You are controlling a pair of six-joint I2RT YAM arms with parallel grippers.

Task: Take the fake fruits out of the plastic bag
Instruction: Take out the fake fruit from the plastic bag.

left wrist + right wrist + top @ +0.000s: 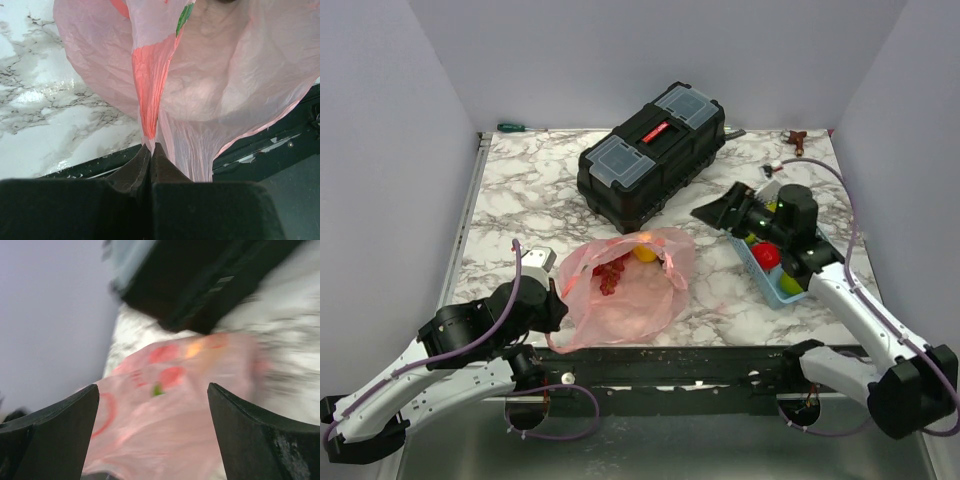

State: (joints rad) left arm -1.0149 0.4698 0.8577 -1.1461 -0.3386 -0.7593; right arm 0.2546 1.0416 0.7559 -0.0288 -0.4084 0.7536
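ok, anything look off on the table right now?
Nothing spilled or damaged. The black toolbox sits diagonal to the table edges. The left tool is shut on the near edge of the pink plastic bag, stretching it taut; the grape bunch and a yellow fruit lie inside.

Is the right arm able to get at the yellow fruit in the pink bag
Probably yes: the right gripper is open and empty, nothing stands between it and the bag. The yellow fruit sits at the far end, though plastic may cover it.
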